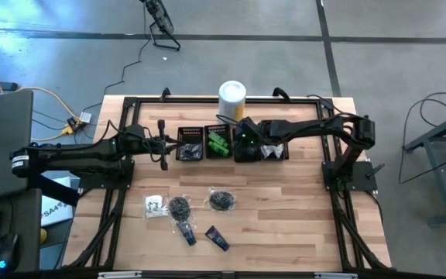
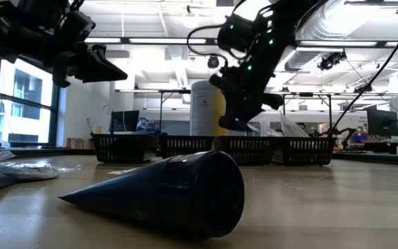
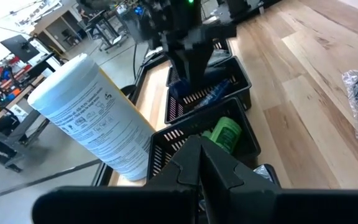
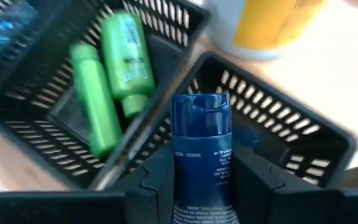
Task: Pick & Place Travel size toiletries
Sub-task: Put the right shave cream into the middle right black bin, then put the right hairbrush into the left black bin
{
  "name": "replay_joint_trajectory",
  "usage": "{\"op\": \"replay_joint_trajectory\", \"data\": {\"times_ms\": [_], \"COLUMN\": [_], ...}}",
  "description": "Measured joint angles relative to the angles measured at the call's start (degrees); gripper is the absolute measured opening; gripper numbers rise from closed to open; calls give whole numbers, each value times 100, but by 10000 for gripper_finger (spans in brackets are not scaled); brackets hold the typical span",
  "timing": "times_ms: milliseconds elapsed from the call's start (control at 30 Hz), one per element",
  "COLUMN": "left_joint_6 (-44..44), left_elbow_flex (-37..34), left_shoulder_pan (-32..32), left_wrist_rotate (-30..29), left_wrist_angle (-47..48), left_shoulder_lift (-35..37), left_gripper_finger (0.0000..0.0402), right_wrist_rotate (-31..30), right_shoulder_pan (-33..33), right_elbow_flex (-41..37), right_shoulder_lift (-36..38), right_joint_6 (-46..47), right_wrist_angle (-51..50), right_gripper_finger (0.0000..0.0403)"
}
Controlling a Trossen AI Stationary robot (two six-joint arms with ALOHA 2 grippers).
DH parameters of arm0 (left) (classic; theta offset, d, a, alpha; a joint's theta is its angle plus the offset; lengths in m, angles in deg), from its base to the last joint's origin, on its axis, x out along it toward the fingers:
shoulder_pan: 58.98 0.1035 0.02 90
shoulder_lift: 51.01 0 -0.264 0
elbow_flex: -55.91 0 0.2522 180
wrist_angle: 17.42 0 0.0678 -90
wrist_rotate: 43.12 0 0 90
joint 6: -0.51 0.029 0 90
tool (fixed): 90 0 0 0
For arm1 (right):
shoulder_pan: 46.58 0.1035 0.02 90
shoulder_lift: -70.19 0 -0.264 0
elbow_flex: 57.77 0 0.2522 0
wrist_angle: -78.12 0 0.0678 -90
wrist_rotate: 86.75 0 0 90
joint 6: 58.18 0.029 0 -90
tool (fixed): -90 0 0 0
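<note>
Right gripper (image 4: 202,180) holds blue tube (image 4: 202,165) above black bin (image 4: 278,134).

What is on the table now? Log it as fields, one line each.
right gripper: shut on dark blue tube, above third bin
left gripper: shut, empty, beside the bin row
green items: in second bin
canister: upright behind the bins
loose on table: blue tubes, black bundles, sachet
</note>
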Motion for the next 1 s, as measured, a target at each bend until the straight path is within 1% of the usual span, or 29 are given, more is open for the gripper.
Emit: {"op": "replay_joint_trajectory", "data": {"times_ms": [67, 167, 467, 600, 867, 1000], "left_joint_6": [-30, -32, -32, -32, -34, -34], "left_elbow_flex": [0, 0, 0, 0, 0, 0], "left_shoulder_pan": [0, 0, 0, 0, 0, 0], "left_wrist_rotate": [0, 0, 20, 24, 28, 31], "left_wrist_angle": [0, 25, -13, -13, -11, -9], "left_shoulder_lift": [2, 1, 0, 0, 0, 0], "left_gripper_finger": [0, 0, 0, 0, 0, 0], "right_wrist_rotate": [3, 19, 120, 132, 152, 155], "right_shoulder_pan": [0, 2, 4, 2, -4, -17], "right_elbow_flex": [-15, -4, -9, -9, -9, -9], "right_shoulder_lift": [-66, -146, -154, -156, -156, -134], "right_joint_6": [56, 68, -82, -262, -395, -443], "right_wrist_angle": [-147, -117, -218, -223, -223, -235], "right_gripper_finger": [117, 117, 120, 135, 181, 194]}}
